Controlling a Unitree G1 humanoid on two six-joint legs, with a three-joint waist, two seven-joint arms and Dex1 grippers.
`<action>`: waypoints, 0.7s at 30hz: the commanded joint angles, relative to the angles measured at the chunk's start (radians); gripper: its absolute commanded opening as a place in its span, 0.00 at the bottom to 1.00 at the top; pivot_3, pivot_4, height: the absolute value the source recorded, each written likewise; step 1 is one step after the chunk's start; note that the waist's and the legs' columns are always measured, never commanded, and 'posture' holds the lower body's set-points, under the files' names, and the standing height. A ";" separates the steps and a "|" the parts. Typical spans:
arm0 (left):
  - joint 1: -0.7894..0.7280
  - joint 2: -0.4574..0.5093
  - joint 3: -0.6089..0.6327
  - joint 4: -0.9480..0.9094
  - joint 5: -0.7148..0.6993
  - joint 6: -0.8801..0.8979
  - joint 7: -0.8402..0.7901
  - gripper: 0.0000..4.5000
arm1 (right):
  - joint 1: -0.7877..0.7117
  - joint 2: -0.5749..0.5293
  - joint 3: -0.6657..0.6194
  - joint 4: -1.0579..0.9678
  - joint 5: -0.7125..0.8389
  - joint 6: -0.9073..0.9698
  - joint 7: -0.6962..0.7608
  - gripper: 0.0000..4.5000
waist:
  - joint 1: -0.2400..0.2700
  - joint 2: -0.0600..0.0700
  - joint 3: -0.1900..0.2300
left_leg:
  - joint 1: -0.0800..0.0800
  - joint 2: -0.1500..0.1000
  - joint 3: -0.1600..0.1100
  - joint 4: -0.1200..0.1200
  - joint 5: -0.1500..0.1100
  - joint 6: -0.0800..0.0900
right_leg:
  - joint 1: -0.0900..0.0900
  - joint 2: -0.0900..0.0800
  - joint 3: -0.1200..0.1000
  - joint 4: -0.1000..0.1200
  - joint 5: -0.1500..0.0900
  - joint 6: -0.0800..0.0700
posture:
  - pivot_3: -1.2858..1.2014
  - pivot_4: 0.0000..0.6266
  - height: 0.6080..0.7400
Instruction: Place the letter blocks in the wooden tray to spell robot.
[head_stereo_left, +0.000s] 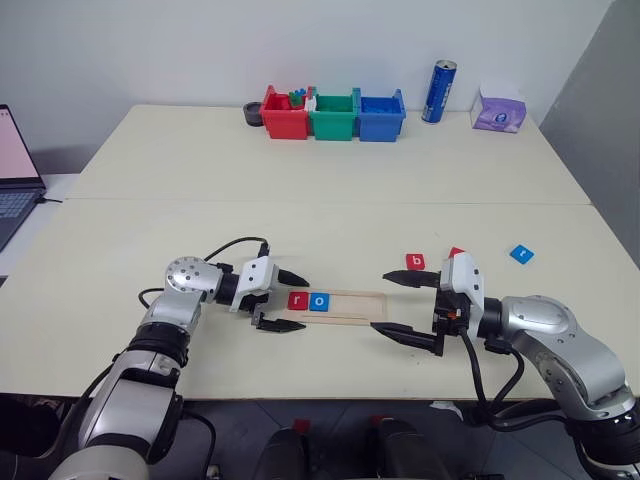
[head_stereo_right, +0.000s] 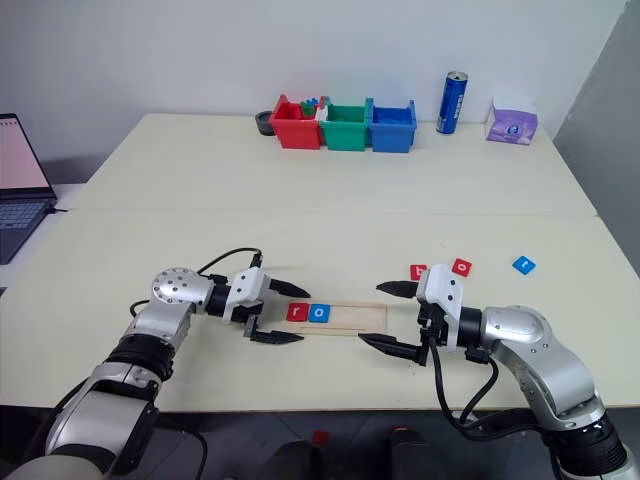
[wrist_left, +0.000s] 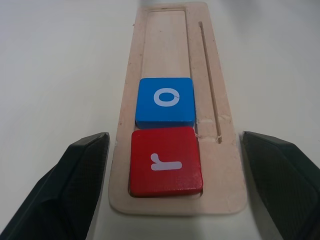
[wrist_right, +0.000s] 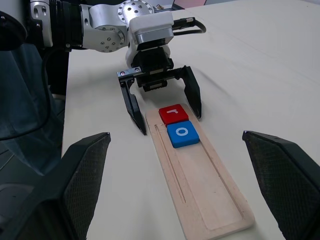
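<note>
Laptop (head_stereo_left: 18, 165) cut by the frame edge; red tile (head_stereo_left: 456, 252) half-hidden behind right end effector (head_stereo_left: 400, 305).

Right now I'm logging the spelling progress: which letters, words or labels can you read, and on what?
"r": red tile in the wooden tray.
"o": blue tile beside it in the tray.
"b": red tile on the table.
"o": red tile on the table.
Blue tile, blue can, purple pack: too small to read.

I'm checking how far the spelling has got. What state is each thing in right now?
wooden tray: flat on the table, two tiles in, the rest unfilled.
red r block: seated at the tray's end.
blue o block: seated, touching the r.
red b block: loose on the table.
red o block: loose on the table.
blue block: loose, farther right.
left gripper: open, straddling the tray's end.
right gripper: open, empty.
</note>
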 joint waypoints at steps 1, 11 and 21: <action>-0.006 0.020 0.006 -0.012 0.004 0.008 -0.014 0.99 | -0.017 -0.005 -0.026 -0.017 0.010 -0.011 0.001 1.00 | 0.000 0.000 0.000 | 0.000 0.000 0.000 0.000 0.000 0.000 | 0.000 0.000 0.000 0.000 0.000 0.000 | 0.52 0.24 1.00; 0.010 0.028 -0.002 -0.038 0.013 0.034 -0.011 0.99 | -0.030 0.006 -0.022 0.000 0.004 -0.014 -0.003 1.00 | 0.000 0.000 0.000 | 0.000 0.000 0.000 0.000 0.000 0.000 | 0.000 0.000 0.000 0.000 0.000 0.000 | 0.52 0.24 1.00; -0.015 0.078 0.045 -0.159 -0.047 0.152 -0.029 0.99 | -0.018 -0.007 -0.045 -0.029 0.022 0.007 -0.013 1.00 | 0.000 0.000 0.000 | 0.000 0.000 0.000 0.000 0.000 0.000 | 0.000 0.000 0.000 0.000 0.000 0.000 | 0.52 0.24 1.00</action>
